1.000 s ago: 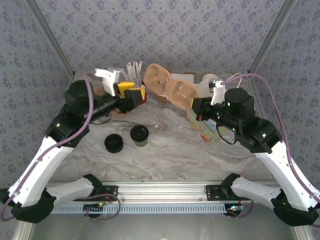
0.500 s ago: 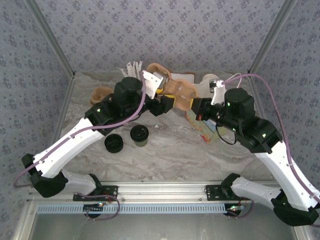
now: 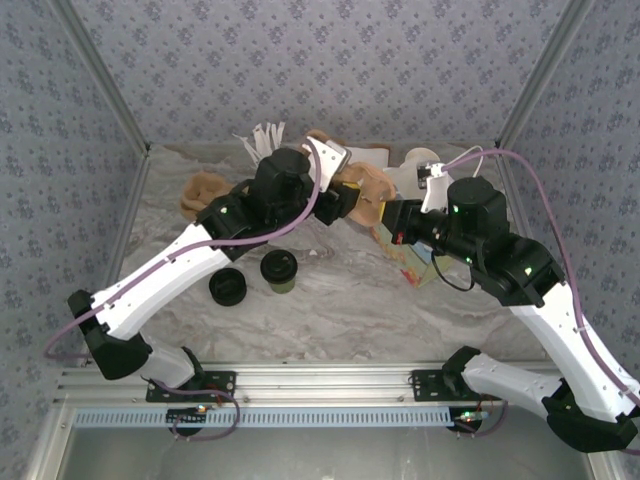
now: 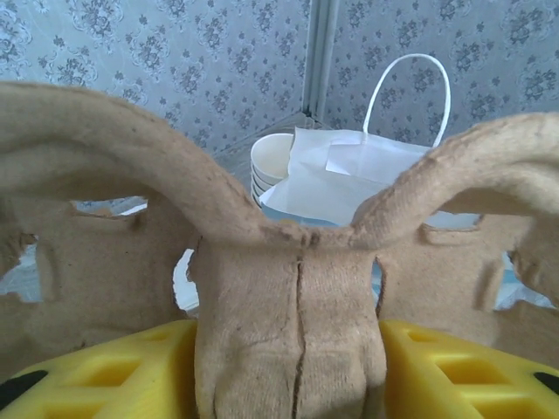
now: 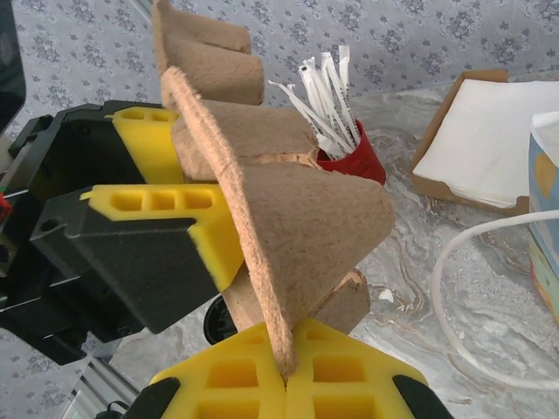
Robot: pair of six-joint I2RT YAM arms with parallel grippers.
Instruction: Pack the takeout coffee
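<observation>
The takeout coffee (image 3: pixel 279 270), a small olive cup with a black lid, stands upright on the marble table left of centre, with neither gripper near it. A brown pulp cup carrier (image 3: pixel 365 190) hangs in the air at the back middle. My right gripper (image 3: pixel 392 212) is shut on the carrier's thin edge (image 5: pixel 286 371). My left gripper (image 3: pixel 345 200) has reached across, and its yellow pads (image 4: pixel 131 371) press both sides of the carrier's centre post (image 4: pixel 288 323). The white paper bag (image 4: pixel 367 166) with its loop handle stands to the right of the carrier.
A loose black lid (image 3: pixel 228 287) lies left of the coffee. Another pulp carrier (image 3: pixel 203 190) sits at the back left. White straws (image 3: pixel 262 138) in a red cup (image 5: pixel 349 157), a stack of lidless cups (image 4: pixel 271 161) and a napkin box (image 5: pixel 485 140) line the back.
My left arm has swung from the back left to the carrier in the middle, and its fingers have narrowed onto the centre post. The right arm has held still.
</observation>
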